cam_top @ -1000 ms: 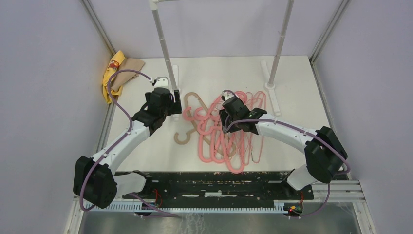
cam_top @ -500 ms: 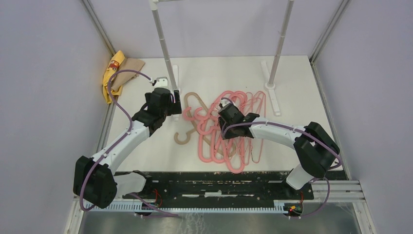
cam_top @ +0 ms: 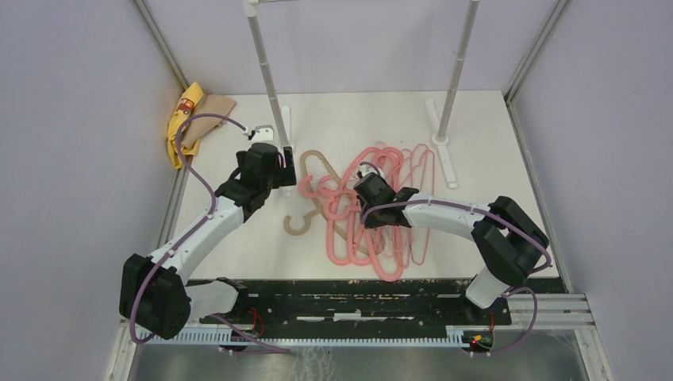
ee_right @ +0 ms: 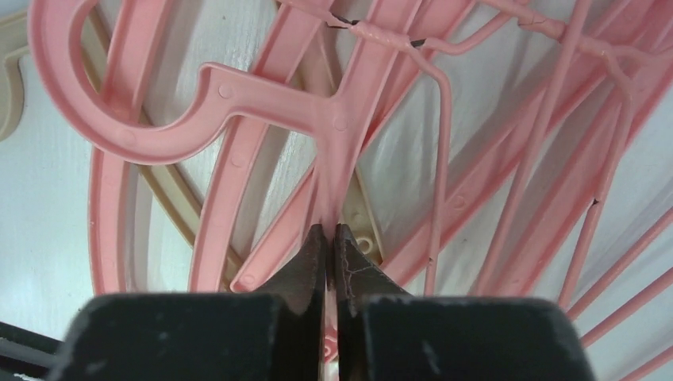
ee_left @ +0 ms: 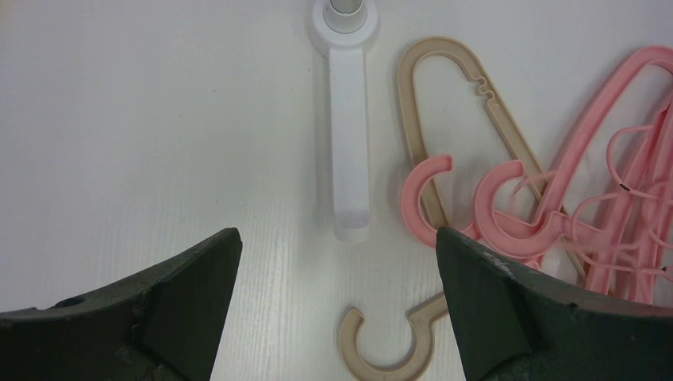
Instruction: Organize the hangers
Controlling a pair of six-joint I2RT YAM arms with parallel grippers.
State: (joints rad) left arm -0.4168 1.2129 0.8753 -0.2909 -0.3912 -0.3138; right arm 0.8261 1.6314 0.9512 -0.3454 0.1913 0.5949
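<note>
Two hands: seen from above, one is at 9 o'clock of the heap and one is on top of it.
Left hand (ee_left: 335,262): released, fingers spread wide, hovering over the tabletop (cam_top: 254,246) and gripping nothing.
Right hand (ee_right: 329,238): clenched on the thick pink hanger (ee_right: 262,99), its fingertips pinching one arm of the hanger, beside the neck.
Thick pink hanger: flat moulded plastic with small round dimples. In the right wrist view its broad hook curls toward 9 o'clock.
Hangers (cam_top: 328,238): one tangled heap at the middle of the tabletop, lying flat and overlapping.
Wire hangers (ee_right: 439,159): thin pink rods crossing toward 3 o'clock of the held hanger.
Tan hanger (ee_left: 436,45): beige, partly under the pink ones at the heap's 9 o'clock edge, with its hook sticking out toward 7 o'clock.
Rack foot (ee_left: 349,143): white, flat on the tabletop, just beside the tan hanger.
Rack poles (cam_top: 266,71): white uprights at 11 and 1 o'clock of the heap.
Cloth (cam_top: 186,119): yellow and tan, bunched at the far 10 o'clock corner.
</note>
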